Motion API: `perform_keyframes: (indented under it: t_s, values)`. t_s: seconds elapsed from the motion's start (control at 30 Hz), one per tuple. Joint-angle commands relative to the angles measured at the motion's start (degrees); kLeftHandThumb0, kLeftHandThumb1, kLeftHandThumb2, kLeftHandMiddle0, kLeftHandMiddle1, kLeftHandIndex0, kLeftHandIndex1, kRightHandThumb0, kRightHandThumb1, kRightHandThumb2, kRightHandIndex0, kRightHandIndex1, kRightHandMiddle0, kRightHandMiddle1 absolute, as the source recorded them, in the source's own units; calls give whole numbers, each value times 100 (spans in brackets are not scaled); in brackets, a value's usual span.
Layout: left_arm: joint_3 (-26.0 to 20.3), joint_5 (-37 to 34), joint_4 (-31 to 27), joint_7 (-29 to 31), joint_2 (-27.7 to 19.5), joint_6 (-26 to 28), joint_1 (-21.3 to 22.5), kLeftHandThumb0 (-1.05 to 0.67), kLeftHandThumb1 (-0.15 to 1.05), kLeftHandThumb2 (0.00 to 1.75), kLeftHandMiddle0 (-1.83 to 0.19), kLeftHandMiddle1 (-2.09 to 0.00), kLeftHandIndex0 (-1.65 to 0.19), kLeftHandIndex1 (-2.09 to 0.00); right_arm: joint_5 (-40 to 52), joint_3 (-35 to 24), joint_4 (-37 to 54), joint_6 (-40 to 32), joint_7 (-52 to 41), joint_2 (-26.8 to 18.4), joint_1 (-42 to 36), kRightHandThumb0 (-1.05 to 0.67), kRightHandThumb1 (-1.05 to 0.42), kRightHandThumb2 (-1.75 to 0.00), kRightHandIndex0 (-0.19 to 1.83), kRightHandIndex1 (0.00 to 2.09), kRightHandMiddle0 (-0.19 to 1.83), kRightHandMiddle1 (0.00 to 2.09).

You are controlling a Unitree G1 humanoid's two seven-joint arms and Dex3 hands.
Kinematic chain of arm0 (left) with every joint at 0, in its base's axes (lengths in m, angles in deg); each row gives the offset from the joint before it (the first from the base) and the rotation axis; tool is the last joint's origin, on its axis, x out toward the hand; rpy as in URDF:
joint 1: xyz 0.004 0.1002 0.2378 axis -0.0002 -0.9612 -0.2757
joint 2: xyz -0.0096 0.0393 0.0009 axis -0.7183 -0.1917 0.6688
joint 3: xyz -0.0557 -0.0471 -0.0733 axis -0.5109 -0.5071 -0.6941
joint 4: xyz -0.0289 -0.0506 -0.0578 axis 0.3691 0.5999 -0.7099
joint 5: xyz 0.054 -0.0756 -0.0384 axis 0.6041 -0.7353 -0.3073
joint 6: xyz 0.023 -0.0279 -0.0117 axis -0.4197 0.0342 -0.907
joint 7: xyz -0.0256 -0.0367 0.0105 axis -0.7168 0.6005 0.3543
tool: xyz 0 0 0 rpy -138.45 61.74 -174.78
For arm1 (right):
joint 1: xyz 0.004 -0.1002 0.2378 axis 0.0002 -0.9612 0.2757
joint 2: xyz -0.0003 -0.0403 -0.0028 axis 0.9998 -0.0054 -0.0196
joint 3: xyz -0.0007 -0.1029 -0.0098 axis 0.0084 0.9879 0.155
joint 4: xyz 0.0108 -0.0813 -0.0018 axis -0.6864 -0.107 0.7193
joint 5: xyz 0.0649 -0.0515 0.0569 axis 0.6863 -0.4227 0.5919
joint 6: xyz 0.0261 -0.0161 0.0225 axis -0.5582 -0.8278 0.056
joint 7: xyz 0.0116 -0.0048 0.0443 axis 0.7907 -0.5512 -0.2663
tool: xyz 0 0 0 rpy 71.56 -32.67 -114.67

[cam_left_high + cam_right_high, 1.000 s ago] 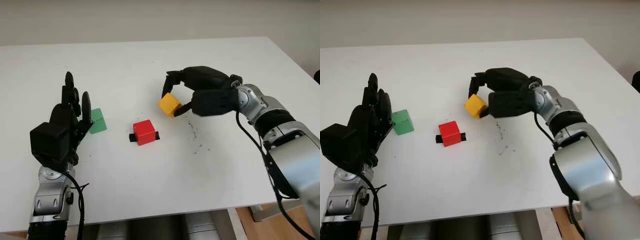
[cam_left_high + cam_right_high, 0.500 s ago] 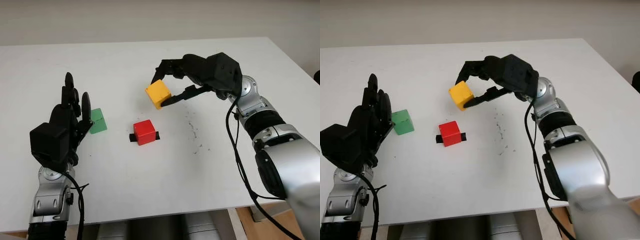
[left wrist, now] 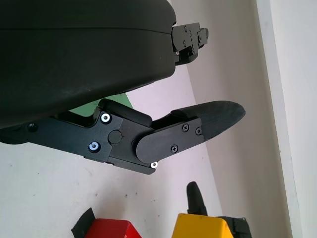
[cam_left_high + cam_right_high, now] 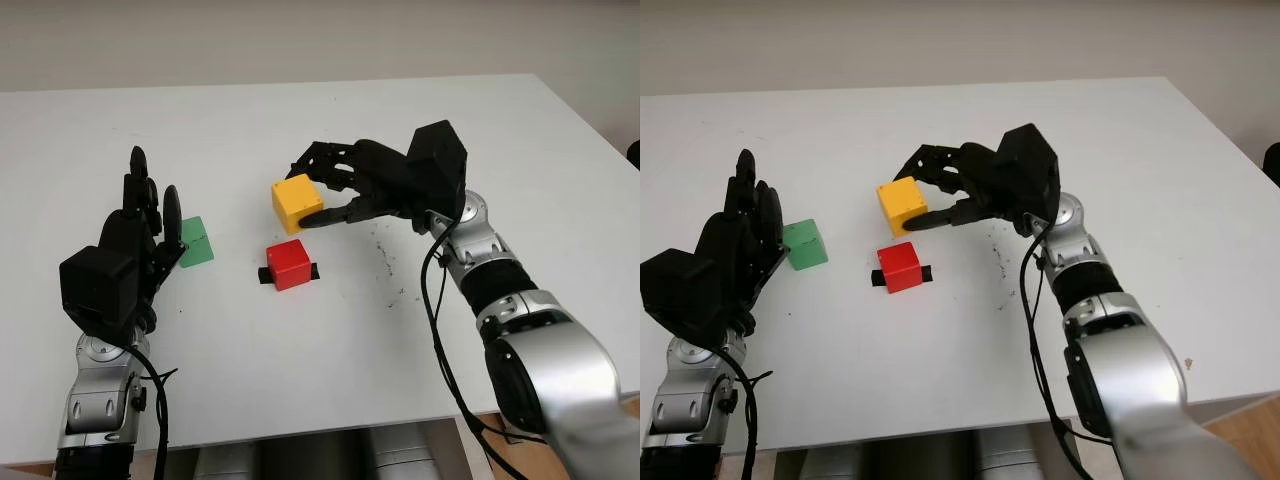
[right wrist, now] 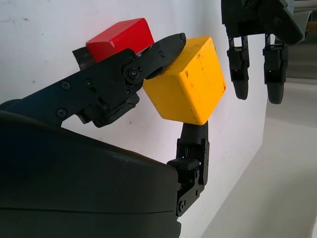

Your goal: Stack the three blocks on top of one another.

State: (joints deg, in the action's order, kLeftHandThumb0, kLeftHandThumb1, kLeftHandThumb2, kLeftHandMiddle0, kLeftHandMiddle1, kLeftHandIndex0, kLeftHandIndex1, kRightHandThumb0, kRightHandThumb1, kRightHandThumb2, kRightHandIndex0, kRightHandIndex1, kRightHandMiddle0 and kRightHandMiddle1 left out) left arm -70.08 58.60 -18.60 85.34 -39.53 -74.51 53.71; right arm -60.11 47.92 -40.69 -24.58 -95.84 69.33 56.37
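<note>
My right hand (image 4: 320, 195) is shut on the yellow block (image 4: 296, 198) and holds it in the air, above and a little behind the red block (image 4: 290, 264). The red block sits on a black tape mark near the table's middle. In the right wrist view the yellow block (image 5: 185, 87) is pinched between fingers, with the red block (image 5: 120, 37) on the table beyond it. The green block (image 4: 194, 240) lies on the table to the left, just right of my open left hand (image 4: 140, 225), which is held level above the table, pointing forward.
The white table (image 4: 330, 330) has small dark scuff marks (image 4: 385, 262) right of the red block. Its front edge runs close to both arms, and the right edge slants off at the far right.
My right hand carried the yellow block leftward through the air, ending above the red block. The left hand, green block and red block stayed put.
</note>
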Motion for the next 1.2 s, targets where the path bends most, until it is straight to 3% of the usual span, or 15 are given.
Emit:
perform_keyframes:
  t_s: [0.0, 0.3, 1.17]
  values:
    - [-3, -11, -146, -9, 10, -15, -38, -72, 105, 71, 15, -5, 17, -5, 68, -61, 176, -27, 2, 53, -60, -46, -90, -5, 19, 5, 41, 154]
    - [-7, 4, -138, -21, -2, -16, -32, -73, 105, 72, 15, -5, 17, -5, 140, -56, 339, -421, -15, 119, -161, -46, -89, -5, 18, 5, 44, 154]
    - [-2, 3, -166, -31, 6, -13, -23, -73, 105, 71, 15, -5, 17, -5, -107, 112, 375, -234, -171, 33, -302, -50, -88, -5, 17, 5, 48, 154]
